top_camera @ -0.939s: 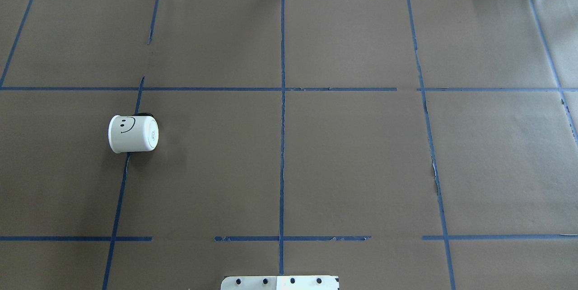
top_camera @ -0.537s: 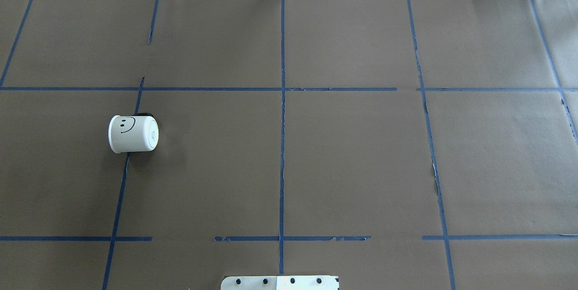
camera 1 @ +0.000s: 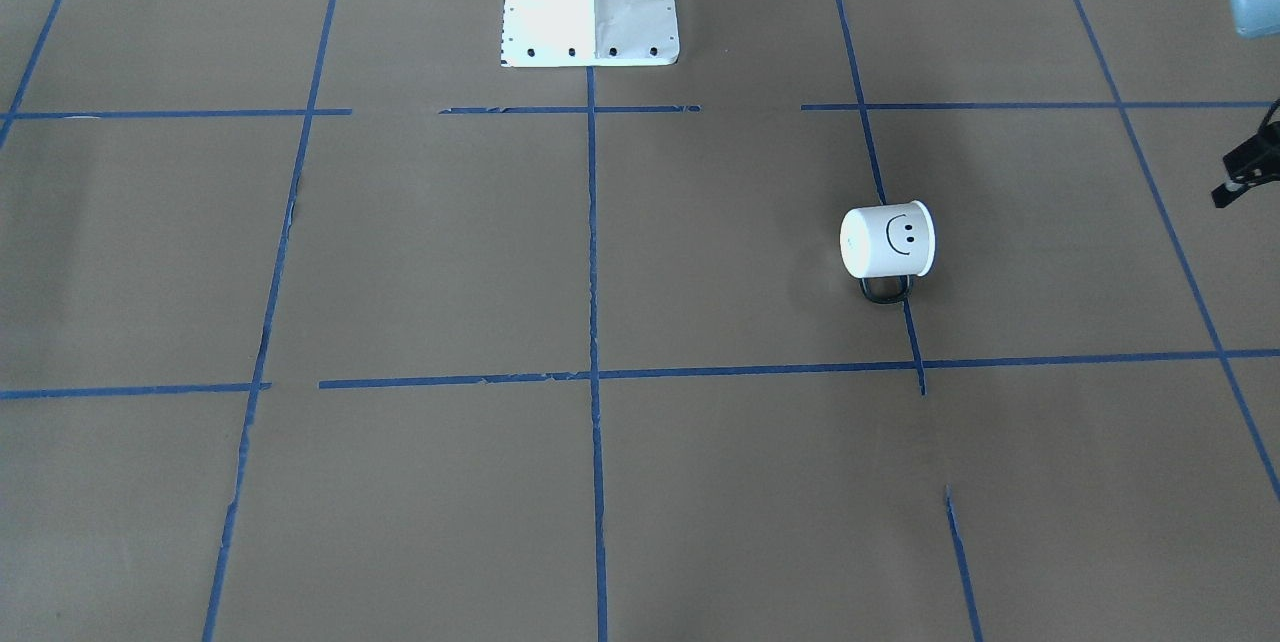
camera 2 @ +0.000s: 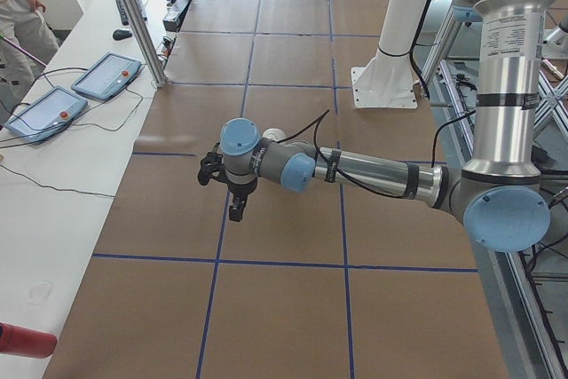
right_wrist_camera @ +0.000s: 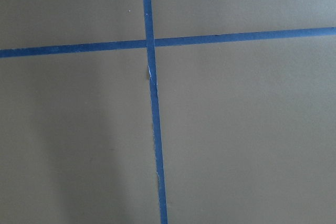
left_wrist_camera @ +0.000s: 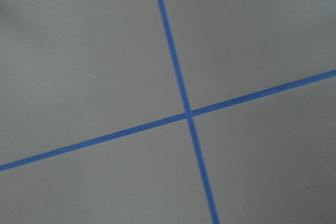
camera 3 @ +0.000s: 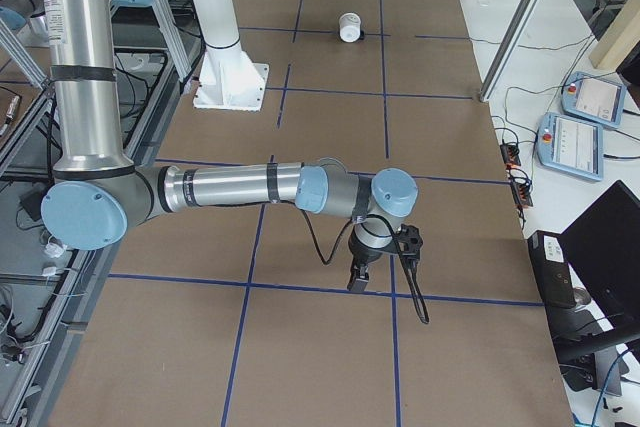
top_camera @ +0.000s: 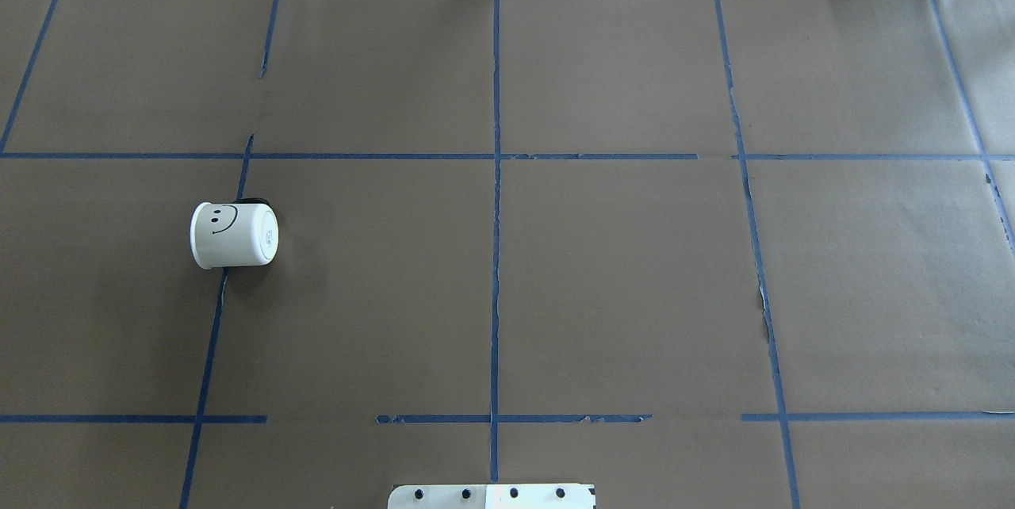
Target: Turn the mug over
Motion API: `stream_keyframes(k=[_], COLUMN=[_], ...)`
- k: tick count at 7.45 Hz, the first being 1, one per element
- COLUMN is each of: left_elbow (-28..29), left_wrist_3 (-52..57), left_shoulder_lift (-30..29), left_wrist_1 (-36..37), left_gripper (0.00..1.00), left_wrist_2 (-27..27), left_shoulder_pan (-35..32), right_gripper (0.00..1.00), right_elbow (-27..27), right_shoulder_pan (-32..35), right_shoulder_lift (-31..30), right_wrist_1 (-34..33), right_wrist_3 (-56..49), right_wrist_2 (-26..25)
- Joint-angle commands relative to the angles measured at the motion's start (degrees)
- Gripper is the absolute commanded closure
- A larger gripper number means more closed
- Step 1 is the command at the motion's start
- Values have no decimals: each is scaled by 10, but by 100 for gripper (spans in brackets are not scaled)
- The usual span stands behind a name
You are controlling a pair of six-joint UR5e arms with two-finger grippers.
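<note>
**A:** Where's the left tool (camera 2: pixel 234 212)?

**B:** It hangs over the left end of the bench (top_camera: pixel 634 271), fingers pointing down, with nothing visible between them. I can't tell if they're spread or pressed together. The side view shows them too small, and the front view catches only a black edge of the tool.

**A:** And the right tool (camera 3: pixel 356 281)?

**B:** Much the same pose at the right end of the bench, on a long, stretched-out arm. I can't tell its state either.

**A:** What do the wrist cameras see?

**B:** Just brown paper and blue tape. There's a left tape crossing (left_wrist_camera: pixel 189 114) under one and a right tape crossing (right_wrist_camera: pixel 148 43) under the other.

**A:** And the mug?

**B:** The mug (top_camera: pixel 234 235) lies on its side in the left half of the bench, in the middle row of the grid, right on a tape line (top_camera: pixel 208 350). Its base faces right, toward the centre, and its mouth faces left. The smiley face is turned up. The black handle (camera 1: pixel 887 290) sits low on the far side, away from the robot's white pedestal (camera 1: pixel 590 2). Both tools are apart from it.
</note>
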Motion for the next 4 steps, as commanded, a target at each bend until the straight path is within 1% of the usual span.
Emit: stream_keyframes(k=[1,2,3,4], left_elbow=[0,0,0,4], left_wrist_3=[-313,-460,-537,-600], left_shoulder_lift=[18,35,45,46], left_wrist_1=[-230,-373,-461,-536], left_gripper=[0,0,0,0], left_wrist_2=[-1,48,83,94], left_shoulder_pan=[103,164,211,231], right_gripper=[0,0,0,0], right_elbow=[0,0,0,0], right_shoulder_pan=[0,0,0,0], right_shoulder_lift=[0,0,0,0], right_wrist_1=[0,0,0,0], right_wrist_3=[0,0,0,0], right_wrist_2=[0,0,0,0])
